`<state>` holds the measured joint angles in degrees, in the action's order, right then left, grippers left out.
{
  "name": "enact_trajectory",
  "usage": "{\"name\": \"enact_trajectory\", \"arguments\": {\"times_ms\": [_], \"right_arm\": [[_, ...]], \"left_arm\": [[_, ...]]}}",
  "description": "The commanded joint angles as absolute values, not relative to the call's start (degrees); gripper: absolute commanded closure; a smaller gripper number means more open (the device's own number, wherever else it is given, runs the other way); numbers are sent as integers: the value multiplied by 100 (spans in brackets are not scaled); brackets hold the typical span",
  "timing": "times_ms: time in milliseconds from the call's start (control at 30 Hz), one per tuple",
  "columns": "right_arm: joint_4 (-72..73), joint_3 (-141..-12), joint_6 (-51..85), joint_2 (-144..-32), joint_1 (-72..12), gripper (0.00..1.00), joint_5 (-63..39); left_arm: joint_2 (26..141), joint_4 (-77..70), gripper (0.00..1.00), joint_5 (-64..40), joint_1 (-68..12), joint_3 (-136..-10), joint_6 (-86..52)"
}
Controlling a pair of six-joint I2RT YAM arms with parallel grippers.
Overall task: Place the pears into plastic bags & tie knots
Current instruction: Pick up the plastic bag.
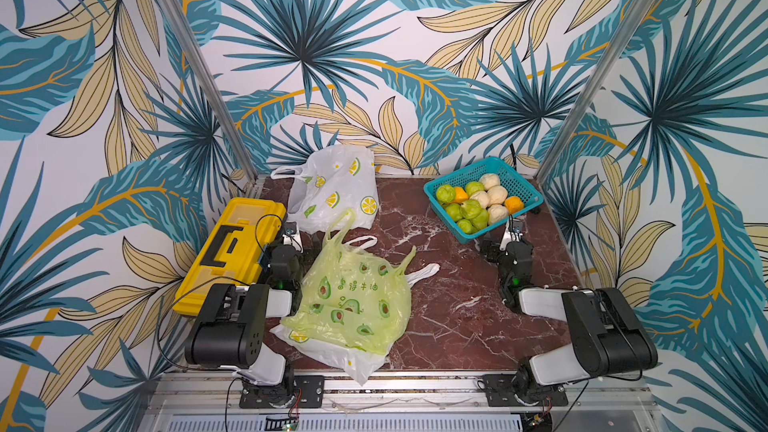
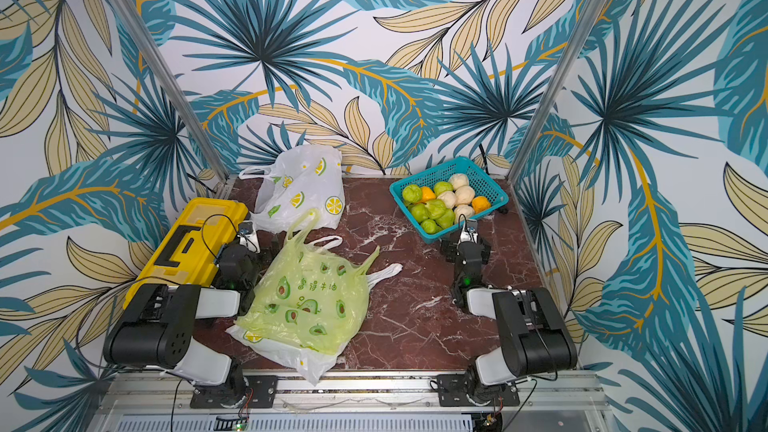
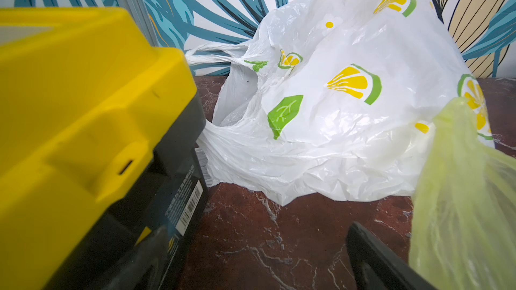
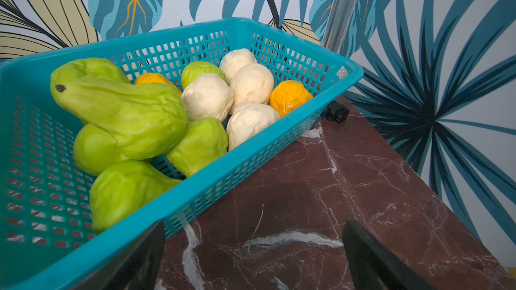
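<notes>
1. We find the pears (image 1: pixel 471 206) all heaped in the teal basket (image 4: pixel 195 27), at the far right corner of the table (image 1: pixel 457 317) (green, cream and orange ones mixed together).
2. A light green bag (image 1: pixel 353 297) lies flat at the left of the table, on top of a white bag (image 1: pixel 361 365). A white lemon-print bag (image 1: pixel 332 189) sits crumpled behind them by the back wall.
3. The left gripper (image 3: pixel 259 269) is spread wide and empty, low between the yellow toolbox (image 1: pixel 224 243) and the light green bag.
4. The right gripper (image 4: pixel 255 263) likewise gapes empty, just beside the basket's near edge.
</notes>
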<state>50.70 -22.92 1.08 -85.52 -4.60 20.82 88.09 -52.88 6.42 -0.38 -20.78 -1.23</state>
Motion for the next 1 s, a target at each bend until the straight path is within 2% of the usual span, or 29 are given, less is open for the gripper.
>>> {"name": "enact_trajectory", "arguments": {"times_ms": [0, 167, 233, 367, 433, 500, 567, 633, 700, 833, 967], "right_arm": [[5054, -2221, 134, -8587, -479, 1, 2025], [5135, -2184, 60, -8555, -476, 1, 2038], [5028, -2173, -42, -8216, -522, 1, 2074], [1172, -3512, 918, -6881, -563, 1, 2269], [-479, -4196, 1699, -6708, -564, 1, 2436], [-1849, -4779, 2188, -6680, -563, 1, 1956], [-2285, -5006, 3035, -6688, -536, 1, 1256], [-1999, -4911, 3297, -6666, -502, 1, -403], [-1667, -4733, 4046, -6628, -690, 14, -1090], [-2079, -4745, 4653, -6594, -1712, 12, -390], [-2380, -4943, 4903, -7017, -2659, 5, -412]], "left_arm": [[8860, -5273, 1, 608, 10, -2176, -53], [8888, -5276, 1, 415, 95, -2202, -97], [8762, -5278, 1, 556, 20, -2167, -51], [7814, -4782, 1, 1734, -525, -2046, 150], [7260, -4172, 0, 1919, -666, -2069, -84], [6707, -3769, 1, 2052, -859, -2026, -252], [6268, -3330, 1, 2266, -1012, -2098, -359], [5884, -2685, 1, 2332, -1063, -2295, -626], [5561, -1988, 1, 2308, -1068, -2572, -1092], [5157, -831, 1, 1724, -1042, -3140, -1936], [4783, -772, 1, 824, -942, -3220, -2216]]}}
